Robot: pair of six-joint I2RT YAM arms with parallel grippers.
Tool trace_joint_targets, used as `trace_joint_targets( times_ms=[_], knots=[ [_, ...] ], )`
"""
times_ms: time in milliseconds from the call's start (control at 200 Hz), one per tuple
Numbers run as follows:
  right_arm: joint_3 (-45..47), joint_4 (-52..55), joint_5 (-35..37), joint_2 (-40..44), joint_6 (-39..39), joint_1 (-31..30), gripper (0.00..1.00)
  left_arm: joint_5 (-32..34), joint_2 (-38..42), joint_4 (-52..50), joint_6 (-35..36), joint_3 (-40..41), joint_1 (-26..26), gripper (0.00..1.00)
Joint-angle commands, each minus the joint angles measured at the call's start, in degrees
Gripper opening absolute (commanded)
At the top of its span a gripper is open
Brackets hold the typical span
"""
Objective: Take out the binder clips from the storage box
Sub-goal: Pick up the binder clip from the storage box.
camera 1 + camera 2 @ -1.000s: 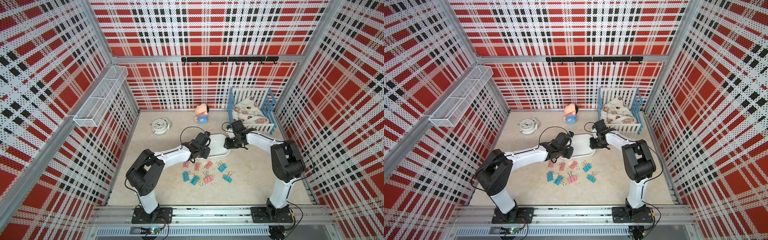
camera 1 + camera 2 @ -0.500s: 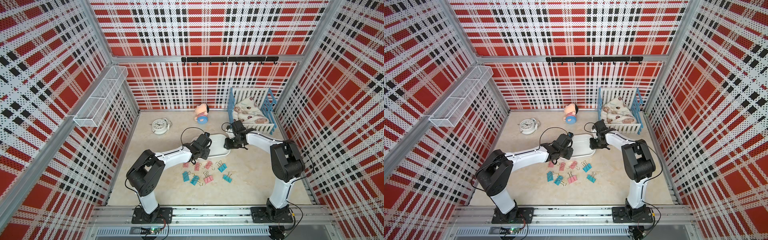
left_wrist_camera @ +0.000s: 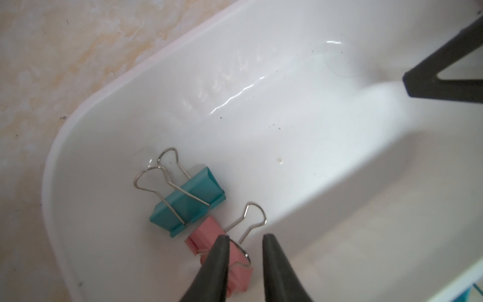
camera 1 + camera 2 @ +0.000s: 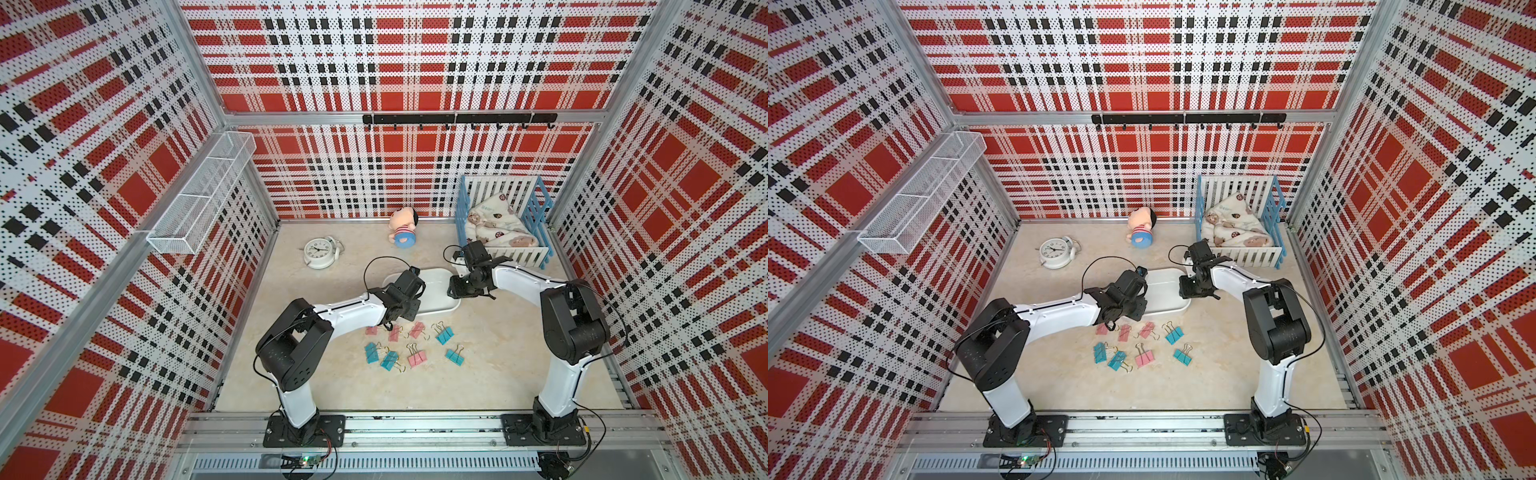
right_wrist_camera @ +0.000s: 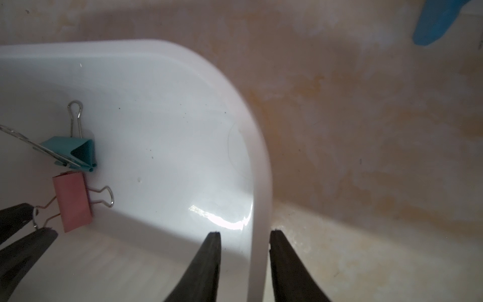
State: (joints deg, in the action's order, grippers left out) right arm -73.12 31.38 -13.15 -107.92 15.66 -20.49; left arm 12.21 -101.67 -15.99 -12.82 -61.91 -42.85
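The storage box (image 4: 441, 291) (image 4: 1168, 291), a shallow white plastic tub with rounded corners and glossy walls, is sitting flat on the bench (image 4: 332, 382) with its open side up. Eight binder clips (image 4: 415, 358) (image 4: 1143, 358), four pink and four teal, are lying scattered on the bench just in front of the box and clear of its wall, their silver wire handles pointing various ways. Two more are lying on the box floor near one end, just beside each other. The teal clip (image 3: 190, 201) (image 5: 73, 151) is resting with both handles pointing the same way. The pink clip (image 5: 73, 201) (image 3: 206, 235) is resting with its handles splaying to opposite sides.
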Motion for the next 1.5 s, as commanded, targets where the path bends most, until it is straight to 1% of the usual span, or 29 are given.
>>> trace_joint_targets(
  times_ms=[0,55,175,361,556,706,872,1077,1132,1318,1493],
  knots=[
    [-0.3,-0.4,-0.4,-0.8,-0.6,0.4,0.38,1.0,-1.3,-0.9,-0.1,0.7,-0.2,0.28],
    [-0.3,-0.4,-0.4,-0.8,-0.6,0.4,0.38,1.1,-1.6,-1.0,-0.1,0.6,-0.2,0.28],
    [-0.3,-0.2,-0.2,-0.7,-0.6,0.4,0.38,1.4,-1.6,-1.0,-0.1,0.5,-0.2,0.23],
    [-0.3,-0.3,-0.1,-0.6,-0.5,0.4,0.38,2.0,-1.3,-1.0,0.8,0.0,-0.6,0.08],
    [-0.4,0.0,0.0,-0.6,-0.5,0.4,0.38,4.7,-0.2,-1.0,1.9,-0.6,-1.6,0.0],
    [-0.5,0.0,0.0,-0.7,-0.5,0.4,0.38,7.0,2.0,-1.0,3.1,-0.8,-2.1,0.0],
    [-0.8,0.1,0.0,-0.8,-0.5,0.4,0.38,9.0,6.8,-1.0,4.7,-0.8,-3.2,0.0],
    [-1.0,0.2,-0.2,-1.0,-0.5,0.4,0.38,10.4,12.1,-0.7,7.1,-0.6,-5.1,0.0],
    [-1.1,0.2,-0.2,-1.1,-0.5,0.4,0.38,9.8,13.4,-0.5,8.2,-0.4,-5.9,0.0],
    [-1.3,0.4,-0.2,-1.1,-0.5,0.4,0.38,8.2,16.9,0.0,11.2,1.2,-9.8,0.0],
    [-1.5,0.4,-0.4,-1.2,-0.5,0.4,0.38,7.4,18.4,1.1,13.6,3.5,-15.7,0.0]
  ],
)
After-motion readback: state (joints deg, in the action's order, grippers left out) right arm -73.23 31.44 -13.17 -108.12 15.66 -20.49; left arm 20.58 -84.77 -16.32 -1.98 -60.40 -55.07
